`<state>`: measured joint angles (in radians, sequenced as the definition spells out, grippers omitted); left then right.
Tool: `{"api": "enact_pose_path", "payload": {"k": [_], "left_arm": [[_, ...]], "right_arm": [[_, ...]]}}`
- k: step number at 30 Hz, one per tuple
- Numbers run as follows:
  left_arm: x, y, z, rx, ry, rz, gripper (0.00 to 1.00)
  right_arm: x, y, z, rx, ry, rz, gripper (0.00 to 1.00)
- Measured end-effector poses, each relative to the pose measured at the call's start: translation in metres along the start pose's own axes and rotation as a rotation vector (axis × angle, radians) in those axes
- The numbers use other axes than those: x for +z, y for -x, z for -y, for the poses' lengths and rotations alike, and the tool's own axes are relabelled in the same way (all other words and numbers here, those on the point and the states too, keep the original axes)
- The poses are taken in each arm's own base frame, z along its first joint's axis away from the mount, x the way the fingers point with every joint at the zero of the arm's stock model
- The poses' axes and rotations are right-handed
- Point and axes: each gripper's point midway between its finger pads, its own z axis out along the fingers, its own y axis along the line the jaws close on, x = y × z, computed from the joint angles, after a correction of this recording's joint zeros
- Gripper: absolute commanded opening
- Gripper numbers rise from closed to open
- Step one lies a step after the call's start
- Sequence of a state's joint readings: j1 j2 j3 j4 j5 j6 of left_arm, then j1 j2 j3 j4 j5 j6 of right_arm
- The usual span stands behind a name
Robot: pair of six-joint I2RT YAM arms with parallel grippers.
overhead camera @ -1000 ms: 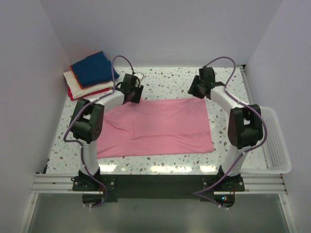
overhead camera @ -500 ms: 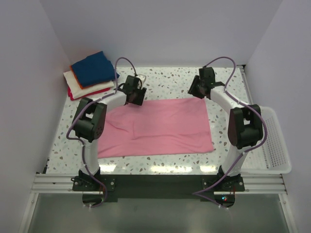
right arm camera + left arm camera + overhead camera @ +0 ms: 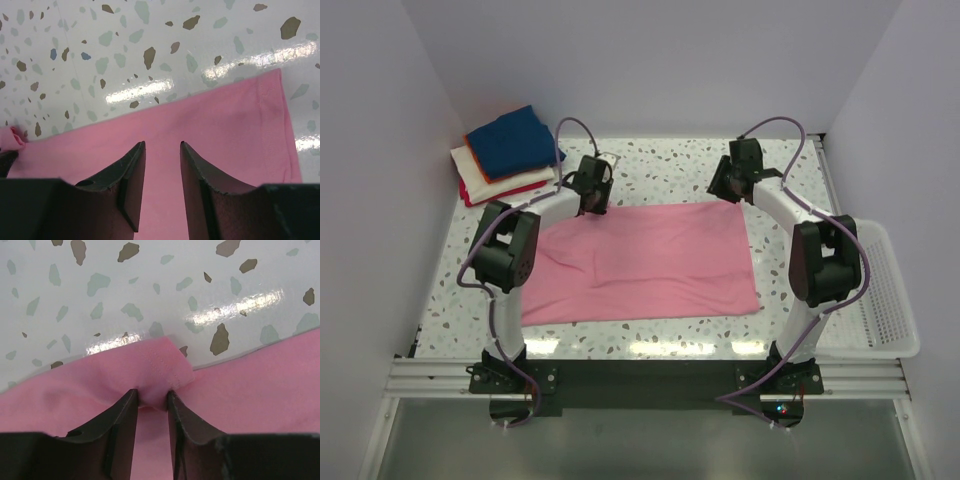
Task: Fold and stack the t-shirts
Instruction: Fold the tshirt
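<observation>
The pink t-shirt [image 3: 645,262] lies flat as a wide rectangle in the middle of the table. My left gripper [image 3: 593,203] is at its far left edge. In the left wrist view the gripper [image 3: 150,399] is closed on a bunched fold of the pink hem [image 3: 160,372]. My right gripper [image 3: 722,190] hangs over the shirt's far right corner; in the right wrist view the gripper [image 3: 162,146] is open and empty above the pink cloth [image 3: 235,130]. Folded shirts are stacked at the far left, navy [image 3: 515,140] on top, then orange, white and red [image 3: 505,190].
A white mesh basket [image 3: 890,300] sits off the table's right edge. The speckled tabletop [image 3: 660,165] runs behind the shirt to the back wall. Side walls close in on both sides.
My left gripper has shifted slightly at the shirt's far left edge, a little right and then closed on the hem. The right arm and the shirt have stayed still.
</observation>
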<state>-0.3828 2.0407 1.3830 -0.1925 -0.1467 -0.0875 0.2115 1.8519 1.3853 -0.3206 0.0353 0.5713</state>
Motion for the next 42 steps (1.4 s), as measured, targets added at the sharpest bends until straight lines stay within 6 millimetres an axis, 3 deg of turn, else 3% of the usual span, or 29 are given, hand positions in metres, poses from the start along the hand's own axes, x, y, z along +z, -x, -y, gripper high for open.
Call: {"api": "enact_pose_path", "payload": {"k": [4,9,18,21,24,30,32,36,42], "left_arm": [[0.000,0.002,-0.001,-0.010,0.007,0.006,0.20],[-0.004,0.002,-0.002,-0.039,0.017,0.030,0.16],[-0.046,0.015,-0.003,-0.157,0.004,0.152,0.12],[-0.056,0.008,-0.001,-0.213,-0.009,0.181,0.12],[-0.060,-0.012,0.004,-0.272,-0.023,0.176,0.12],[-0.060,-0.074,0.020,-0.383,-0.054,0.122,0.13],[-0.062,-0.087,0.024,-0.412,-0.064,0.124,0.17],[-0.068,-0.088,0.027,-0.464,-0.083,0.159,0.26],[-0.069,-0.084,0.034,-0.504,-0.126,0.191,0.42]], "right_arm": [[0.000,0.000,0.000,0.000,0.000,0.000,0.34],[0.000,0.000,0.000,-0.004,0.001,-0.001,0.33],[-0.001,-0.008,-0.020,-0.047,0.048,-0.001,0.32],[-0.001,-0.016,-0.035,-0.081,0.092,-0.008,0.32],[-0.003,-0.027,-0.052,-0.118,0.138,-0.019,0.33],[-0.009,-0.050,-0.087,-0.203,0.244,-0.045,0.35],[-0.011,-0.060,-0.102,-0.240,0.284,-0.057,0.37],[-0.005,-0.080,-0.137,-0.311,0.361,-0.083,0.42],[0.020,-0.119,-0.195,-0.395,0.489,-0.133,0.50]]}}
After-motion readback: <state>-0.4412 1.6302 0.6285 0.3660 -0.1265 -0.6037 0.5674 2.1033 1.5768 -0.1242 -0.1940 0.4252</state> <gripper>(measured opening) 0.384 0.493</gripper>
